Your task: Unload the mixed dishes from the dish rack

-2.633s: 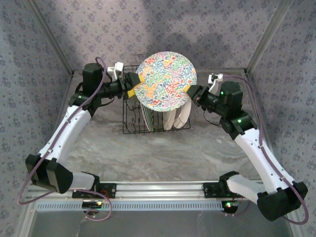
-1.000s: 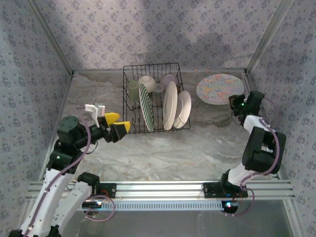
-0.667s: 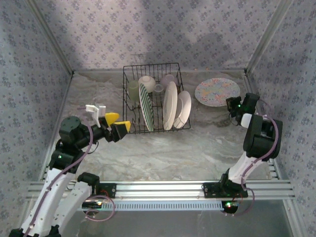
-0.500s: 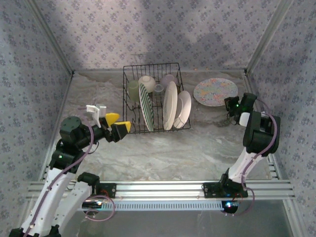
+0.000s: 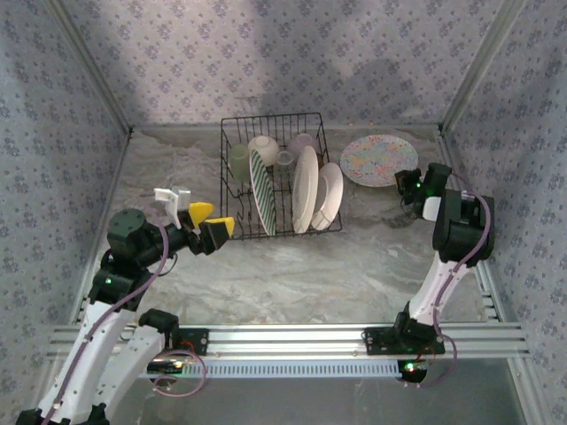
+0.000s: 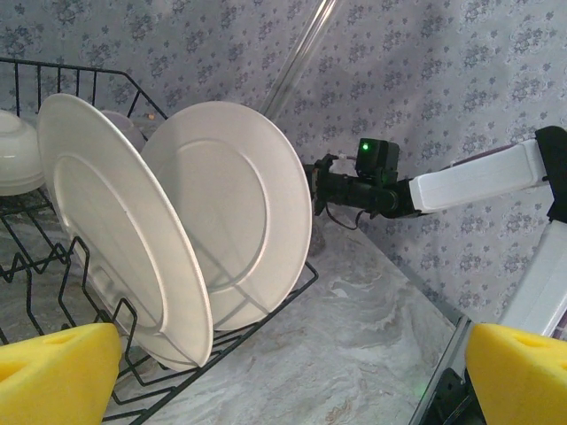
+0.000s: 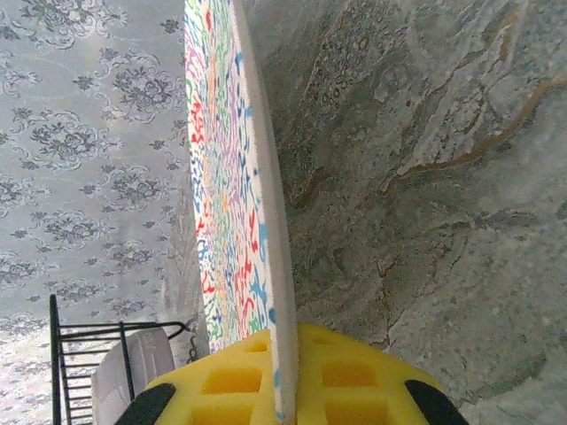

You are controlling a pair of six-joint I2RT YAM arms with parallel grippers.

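The black wire dish rack (image 5: 232,232) stands at the back middle of the table. A green-striped plate (image 5: 261,190) and two white plates (image 5: 306,188) stand upright in it, with bowls (image 5: 263,149) and cups (image 5: 238,161) behind them. To the right of the rack, my right gripper (image 5: 407,183) is shut on the rim of a multicoloured plate (image 5: 379,159), held nearly level and low over the table. That plate (image 7: 226,177) appears edge-on between the yellow pads of my right gripper (image 7: 283,390). My left gripper (image 5: 213,221) is open and holds nothing, off the rack's front left corner. In the left wrist view, the left gripper (image 6: 288,381) faces the white plates (image 6: 235,208).
The marble table (image 5: 292,274) lies bare in front of the rack. Patterned walls (image 5: 283,62) close the back and both sides. A metal rail (image 5: 292,336) with the arm bases runs along the near edge.
The multicoloured plate, earlier held above the rack by both grippers, is now right of the rack in the right gripper alone and has drifted slightly left. The left arm has pulled back and stays still.
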